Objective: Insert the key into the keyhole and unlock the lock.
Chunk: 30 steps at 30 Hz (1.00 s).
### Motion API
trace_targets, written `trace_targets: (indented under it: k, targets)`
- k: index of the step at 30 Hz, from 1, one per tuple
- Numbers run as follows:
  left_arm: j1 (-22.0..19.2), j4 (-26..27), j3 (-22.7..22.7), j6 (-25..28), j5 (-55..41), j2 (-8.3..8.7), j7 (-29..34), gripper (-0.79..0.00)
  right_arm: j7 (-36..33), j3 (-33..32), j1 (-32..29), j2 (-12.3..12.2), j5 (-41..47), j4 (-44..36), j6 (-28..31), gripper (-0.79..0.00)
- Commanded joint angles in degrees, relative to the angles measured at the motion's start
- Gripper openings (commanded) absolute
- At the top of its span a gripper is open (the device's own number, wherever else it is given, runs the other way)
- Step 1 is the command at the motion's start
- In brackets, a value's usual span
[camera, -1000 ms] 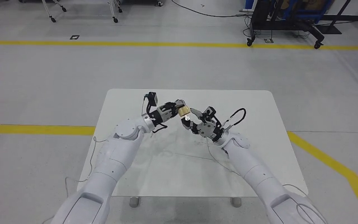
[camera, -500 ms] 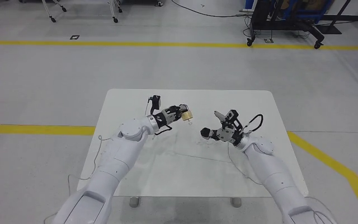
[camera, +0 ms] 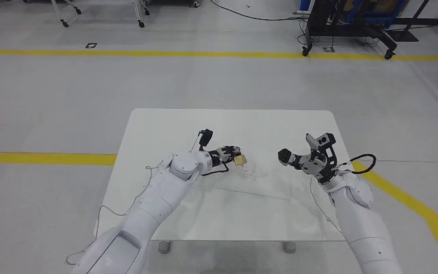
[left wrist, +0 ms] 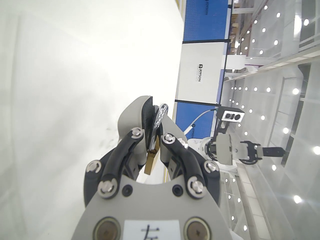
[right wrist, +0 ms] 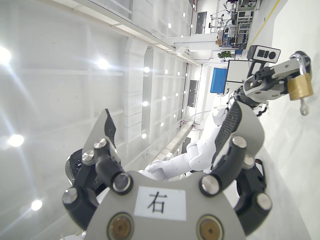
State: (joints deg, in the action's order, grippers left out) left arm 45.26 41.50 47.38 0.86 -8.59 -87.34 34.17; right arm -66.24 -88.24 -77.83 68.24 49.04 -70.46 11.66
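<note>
I work in a big industrial hall, a robot lab by the look of it: grey floor (camera: 205, 85) marked with yellow lines (camera: 205, 53), my white desk (camera: 287, 130) out on it, a wheeled black rack (camera: 356, 31), blue partition panels (left wrist: 206, 8), rows of ceiling lights (right wrist: 146, 69) high overhead, benches of equipment (right wrist: 237, 33) far off.

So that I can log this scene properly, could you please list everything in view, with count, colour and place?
padlock: one, brass with a silver shackle, held above the table
key: one, silver, sticking out of the padlock's end opposite the shackle
table: one, white, under both arms
floor lines: several, yellow, on the grey floor around the table
wheeled frame: one, dark, far across the floor
left tool: one, grey with black pads, shut on the padlock
right tool: one, grey with black pads, open and empty, apart from the padlock
</note>
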Motion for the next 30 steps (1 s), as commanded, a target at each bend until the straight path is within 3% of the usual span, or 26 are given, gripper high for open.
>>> trace_targets:
  k: [1, 6, 10, 11, 12, 13, 25, 27, 30]
  targets:
    - [-0.8, -1.2, -1.1, -1.8, 1.2, -0.60, -1.6, -0.785, 0.0, 0.0, 0.0, 0.0, 0.0, 0.0, 0.0, 0.000]
    - [-2.6, -4.4, -2.6, -6.4, 4.3, -1.43, -3.3, -0.763, 0.0, 0.0, 0.0, 0.0, 0.0, 0.0, 0.0, 0.000]
    - [-4.2, -5.9, -3.5, -9.0, 6.6, -1.68, -1.2, -0.416, 0.0, 0.0, 0.0, 0.0, 0.0, 0.0, 0.0, 0.000]
    - [-4.5, -6.1, -3.7, -8.9, 7.3, -1.67, -0.6, -0.219, 0.0, 0.0, 0.0, 0.0, 0.0, 0.0, 0.0, 0.000]
    - [-4.6, -6.3, -3.7, -8.6, 7.6, -1.66, 0.4, -0.077, 0.0, 0.0, 0.0, 0.0, 0.0, 0.0, 0.0, 0.000]
    - [-4.8, -6.3, -3.8, -8.1, 8.0, -1.61, 1.1, -0.006, 0.0, 0.0, 0.0, 0.0, 0.0, 0.0, 0.0, 0.000]
    - [-3.9, -2.5, 3.1, 2.3, 5.4, 0.95, 2.4, 0.000, 0.0, 0.0, 0.0, 0.0, 0.0, 0.0, 0.0, 0.000]
    - [-3.1, 0.2, 4.8, 6.2, 5.8, 1.79, 1.1, 0.000, 1.5, 0.4, -0.2, 0.1, -0.3, -0.6, 0.0, 0.000]
    - [-0.4, 5.8, 8.0, 16.8, 9.5, 3.61, -2.6, 0.000, 4.4, -0.2, -0.6, 0.0, -1.9, -1.6, 2.6, 0.000]
